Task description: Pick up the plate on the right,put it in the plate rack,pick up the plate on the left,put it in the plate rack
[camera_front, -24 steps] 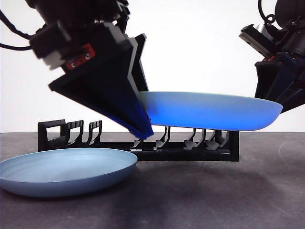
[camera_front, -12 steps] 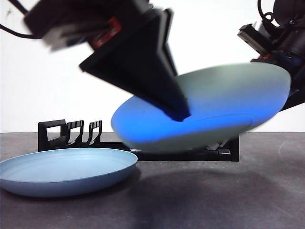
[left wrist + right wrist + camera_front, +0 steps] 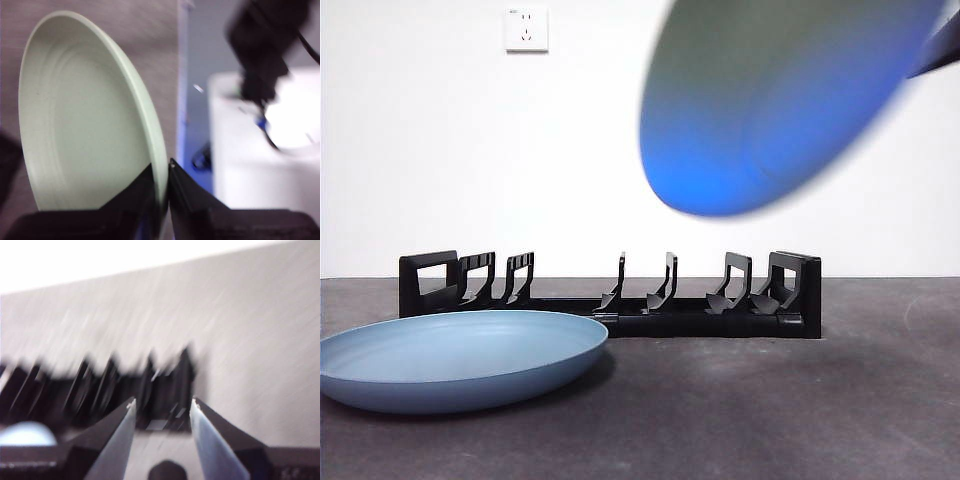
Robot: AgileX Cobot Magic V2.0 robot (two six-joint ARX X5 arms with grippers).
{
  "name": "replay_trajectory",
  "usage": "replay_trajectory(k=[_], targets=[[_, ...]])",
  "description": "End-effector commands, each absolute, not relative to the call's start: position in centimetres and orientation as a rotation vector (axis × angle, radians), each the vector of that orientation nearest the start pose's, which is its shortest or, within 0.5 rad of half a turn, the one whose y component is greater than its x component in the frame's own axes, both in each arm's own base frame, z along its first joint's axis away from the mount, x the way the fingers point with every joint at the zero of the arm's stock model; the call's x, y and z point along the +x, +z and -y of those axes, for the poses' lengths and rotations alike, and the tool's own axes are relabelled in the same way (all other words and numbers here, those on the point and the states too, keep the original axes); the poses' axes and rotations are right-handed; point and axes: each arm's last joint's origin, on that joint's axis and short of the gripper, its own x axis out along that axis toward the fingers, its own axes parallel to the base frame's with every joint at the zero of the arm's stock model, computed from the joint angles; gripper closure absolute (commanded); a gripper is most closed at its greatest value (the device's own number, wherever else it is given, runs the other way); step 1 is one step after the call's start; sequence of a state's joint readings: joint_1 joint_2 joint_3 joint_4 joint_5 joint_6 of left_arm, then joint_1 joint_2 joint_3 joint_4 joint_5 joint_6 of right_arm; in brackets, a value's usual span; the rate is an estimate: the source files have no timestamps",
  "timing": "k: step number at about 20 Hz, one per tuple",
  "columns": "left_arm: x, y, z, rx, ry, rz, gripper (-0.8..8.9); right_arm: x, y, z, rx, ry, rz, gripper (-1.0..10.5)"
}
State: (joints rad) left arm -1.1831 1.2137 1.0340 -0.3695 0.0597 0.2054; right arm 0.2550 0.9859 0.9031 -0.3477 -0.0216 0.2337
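Note:
A pale green plate [image 3: 85, 115] with a blue-lit underside hangs tilted, high above the right end of the plate rack [image 3: 620, 310]; in the front view the plate [image 3: 770, 110] is blurred. My left gripper [image 3: 162, 172] is shut on its rim. My right gripper [image 3: 161, 407] is open with nothing between its fingers, and it looks down at the blurred rack [image 3: 100, 390]. A light blue plate [image 3: 460, 360] lies flat on the table, in front of the rack's left end. A small dark tip [image 3: 938, 52] shows beside the raised plate; whose arm it is I cannot tell.
The rack's upright prongs hold nothing. A white wall socket [image 3: 526, 28] sits high on the back wall. The dark table [image 3: 770, 400] stretches in front of the rack to the right of the blue plate.
The green plate has gone from level over the rack to tilted and high at the upper right. The big dark gripper has left the front view, and the right arm has drawn away.

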Motion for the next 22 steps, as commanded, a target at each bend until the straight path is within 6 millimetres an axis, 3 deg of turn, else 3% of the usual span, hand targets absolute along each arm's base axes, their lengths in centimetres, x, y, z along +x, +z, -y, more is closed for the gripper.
replay_trajectory(k=[1,6,9,17,22], targets=[[11.2,33.5,22.2,0.286,-1.138,-0.380,8.22,19.8,33.0,-5.0,0.188,0.172,-0.408,7.6],[14.6,36.4,16.2,0.088,-0.884,-0.302,8.23,19.2,33.5,-4.9,0.192,0.174,-0.381,7.6],[16.9,36.8,13.6,0.003,-0.859,-0.289,8.23,19.1,33.5,-4.9,0.202,0.173,-0.384,7.6],[21.9,36.3,9.3,-0.201,-0.775,-0.314,8.23,19.0,33.2,-4.9,0.203,0.170,-0.420,7.6],[25.4,34.8,6.9,-0.317,-0.729,-0.362,8.23,19.0,33.1,-4.9,0.202,0.168,-0.427,7.6]])
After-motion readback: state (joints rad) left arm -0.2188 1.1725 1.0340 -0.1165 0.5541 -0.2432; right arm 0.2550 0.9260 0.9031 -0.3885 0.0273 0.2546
